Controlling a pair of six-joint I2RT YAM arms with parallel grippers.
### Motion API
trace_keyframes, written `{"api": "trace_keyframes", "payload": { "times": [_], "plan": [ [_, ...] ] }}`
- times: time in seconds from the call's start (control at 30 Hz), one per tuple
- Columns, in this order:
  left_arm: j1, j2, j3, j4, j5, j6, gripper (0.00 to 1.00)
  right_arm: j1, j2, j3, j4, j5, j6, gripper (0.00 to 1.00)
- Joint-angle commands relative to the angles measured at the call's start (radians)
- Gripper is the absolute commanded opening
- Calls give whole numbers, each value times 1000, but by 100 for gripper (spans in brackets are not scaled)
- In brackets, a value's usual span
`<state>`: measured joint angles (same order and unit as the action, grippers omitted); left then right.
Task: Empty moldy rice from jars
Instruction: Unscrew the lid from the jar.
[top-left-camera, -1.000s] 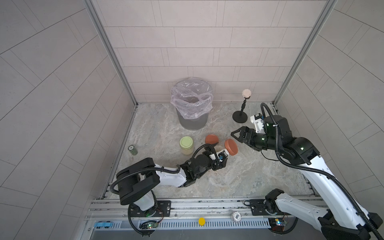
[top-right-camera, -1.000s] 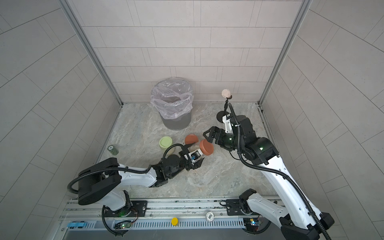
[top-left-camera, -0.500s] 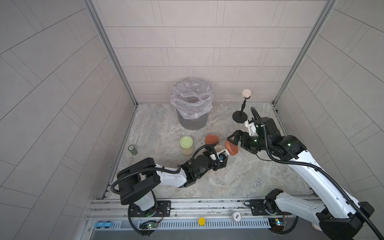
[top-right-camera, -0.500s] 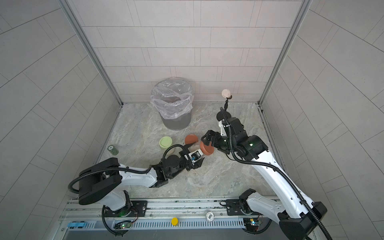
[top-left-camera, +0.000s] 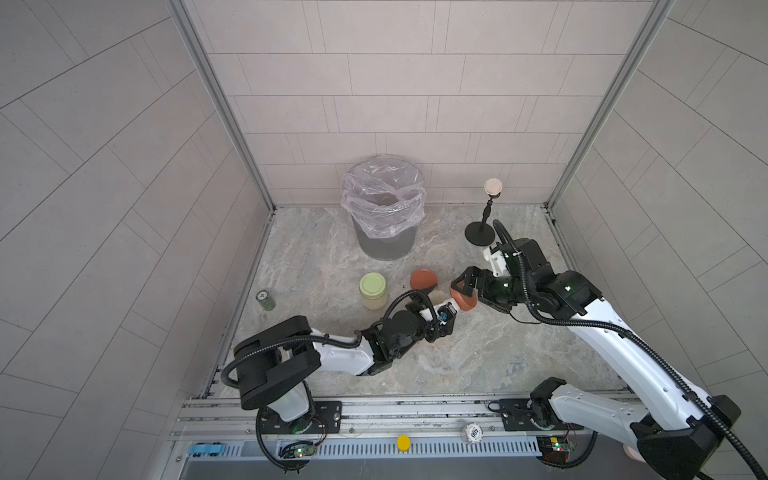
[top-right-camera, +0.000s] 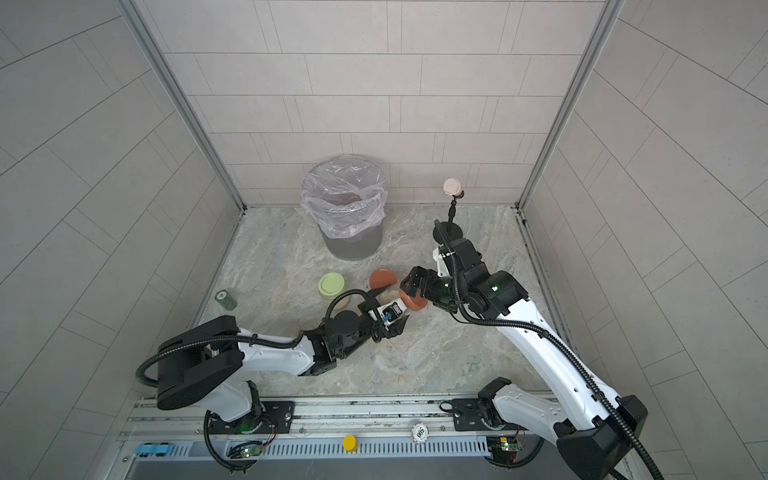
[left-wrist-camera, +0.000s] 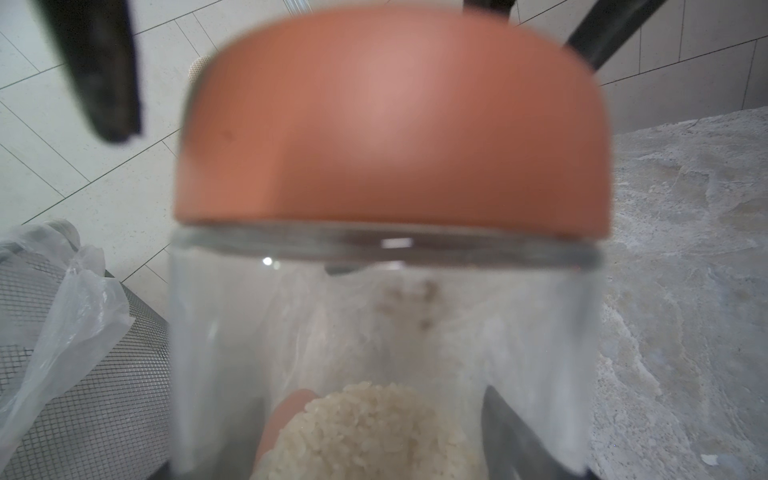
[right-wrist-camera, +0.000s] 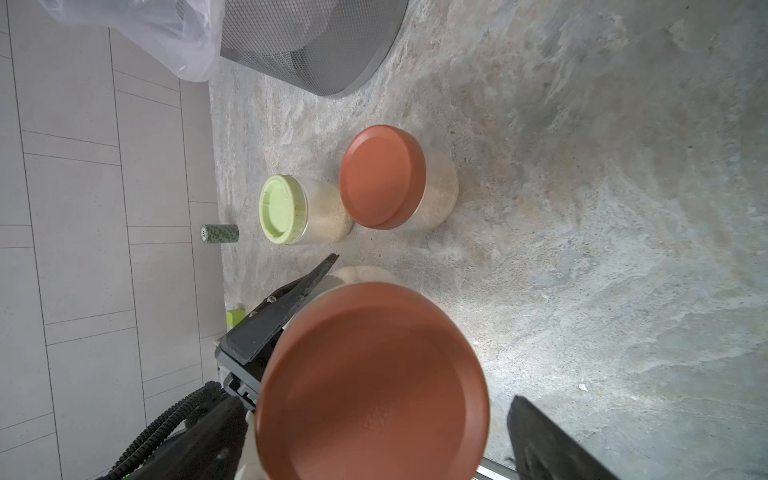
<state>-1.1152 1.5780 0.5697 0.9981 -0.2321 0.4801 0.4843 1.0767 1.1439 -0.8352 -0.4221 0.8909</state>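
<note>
My left gripper (top-left-camera: 444, 316) is shut on a clear glass jar (left-wrist-camera: 386, 332) and holds it tilted, its rust-red lid (top-left-camera: 464, 301) facing the right arm. Moldy rice (left-wrist-camera: 365, 428) lies heaped in this jar. My right gripper (top-left-camera: 462, 287) is open, and its fingers (right-wrist-camera: 548, 440) straddle the lid with a gap on each side. In both top views a second jar with a red lid (top-left-camera: 423, 279) and a third with a pale green lid (top-left-camera: 372, 286) stand on the floor just behind, both holding rice.
A grey mesh bin (top-left-camera: 384, 245) with a clear liner stands at the back middle. A small dark green can (top-left-camera: 265, 300) sits by the left wall. A black stand (top-left-camera: 480, 237) topped by a pale ball is at the back right. Tiled walls close three sides.
The right gripper has moved left towards the held jar and now straddles its lid, with the jaws a little wider. The left arm and its jar have stayed put.
</note>
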Motion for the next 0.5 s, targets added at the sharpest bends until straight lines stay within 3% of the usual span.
{"api": "trace_keyframes", "payload": {
  "times": [0.0, 0.27, 0.47],
  "plan": [
    [-8, -45, 27, 127, -5, 22, 0, 8, 4, -3, 1, -15, 0, 99],
    [-13, -46, 25, 125, -8, 22, 0, 13, 15, -4, 8, -29, -22, 97],
    [-12, -58, 19, 128, -8, 15, 0, 12, 15, 4, 11, -29, -54, 87]
  ]
}}
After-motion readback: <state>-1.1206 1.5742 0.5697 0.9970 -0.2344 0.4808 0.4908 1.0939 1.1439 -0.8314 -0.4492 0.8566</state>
